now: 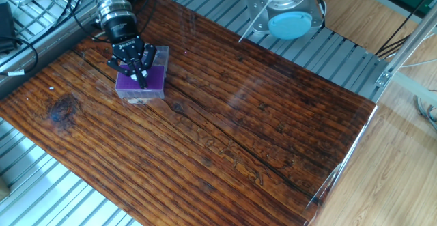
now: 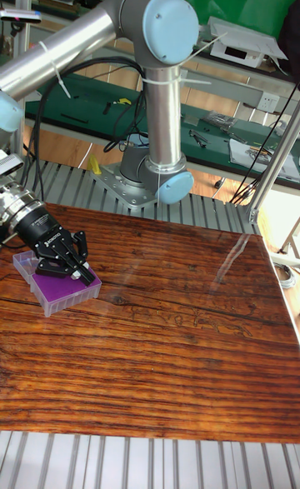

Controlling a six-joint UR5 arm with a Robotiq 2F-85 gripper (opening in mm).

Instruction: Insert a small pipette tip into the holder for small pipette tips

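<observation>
The holder for small pipette tips [image 1: 153,84] [image 2: 60,291], a small clear box with a purple top grid, sits near the table's far left corner. My gripper [image 1: 142,81] [image 2: 80,273] hangs right over its purple top, pointing more sideways than down, fingertips just above or touching the grid. The black fingers [image 1: 135,66] are drawn close together. Of the small pipette tip pinched between them, only a faint pale speck shows in the fixed view; the fingers hide the rest.
The wooden table [image 1: 225,130] stands on a ribbed metal bench. The arm's base [image 1: 287,14] [image 2: 158,181] is mounted behind the table's far edge. Cables [image 1: 27,41] run off the table's left side.
</observation>
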